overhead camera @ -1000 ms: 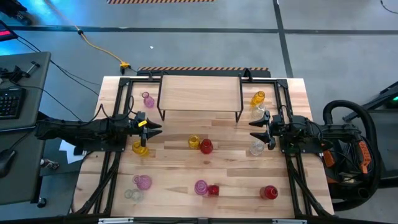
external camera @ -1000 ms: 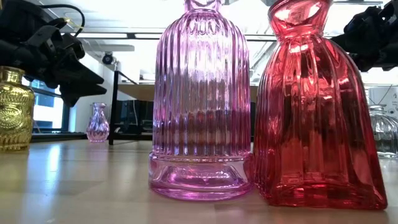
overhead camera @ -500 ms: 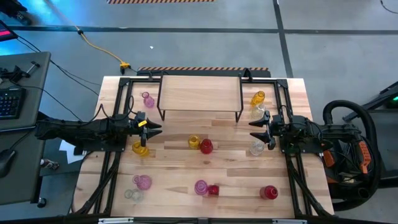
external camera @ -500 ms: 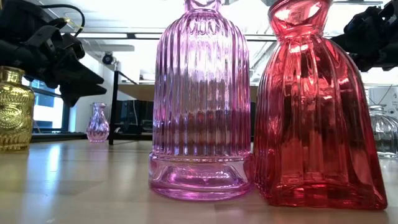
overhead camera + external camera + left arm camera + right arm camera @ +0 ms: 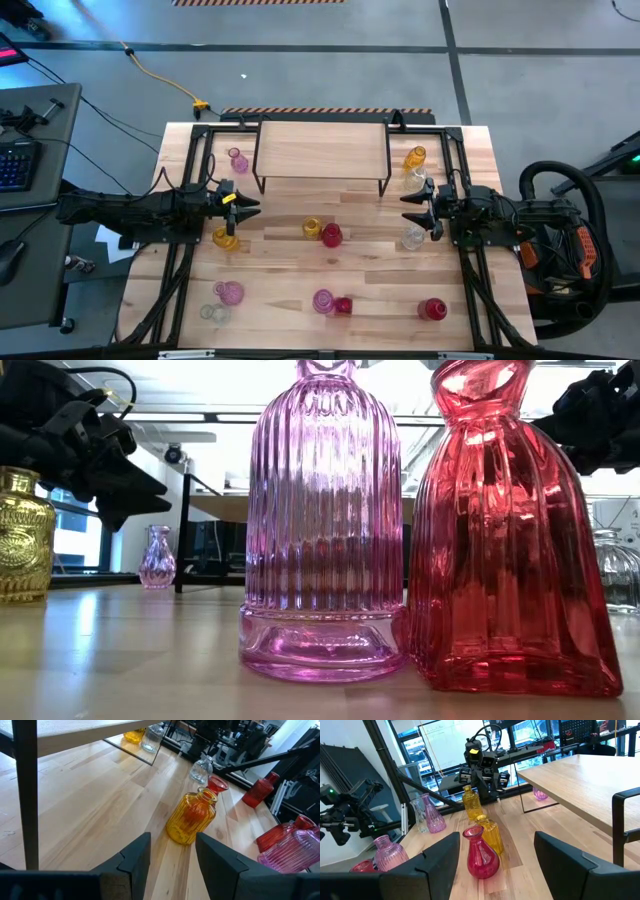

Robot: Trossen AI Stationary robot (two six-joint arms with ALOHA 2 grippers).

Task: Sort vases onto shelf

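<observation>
High view showed the shelf (image 5: 322, 148) standing at the far middle of the table (image 5: 270, 270) with its board bare, and all the vases on the tabletop. The left gripper (image 5: 248, 204) hovered off the shelf's left front corner, its fingers apart with nothing between them, just beside a yellow vase (image 5: 226, 237) near the table's left side. The right gripper (image 5: 412, 208) hung off the shelf's right front corner, jaws spread wide and empty, with a clear vase (image 5: 413, 237) close by. Between the two arms, in front of the shelf, an amber vase (image 5: 312, 228) and a red round vase (image 5: 332, 235) stood touching or nearly so. A small pink vase (image 5: 238, 160) sat left of the shelf, and an orange vase (image 5: 416, 157) with a clear one just in front of it sat to the shelf's right. Along the near edge stood a pink ribbed vase (image 5: 323, 300) beside a red ribbed vase (image 5: 344, 305), another red vase (image 5: 432, 309) further right, and a pink and a clear one at the near left. Low view was filled by the pink and red ribbed pair, side by side and upright.
</observation>
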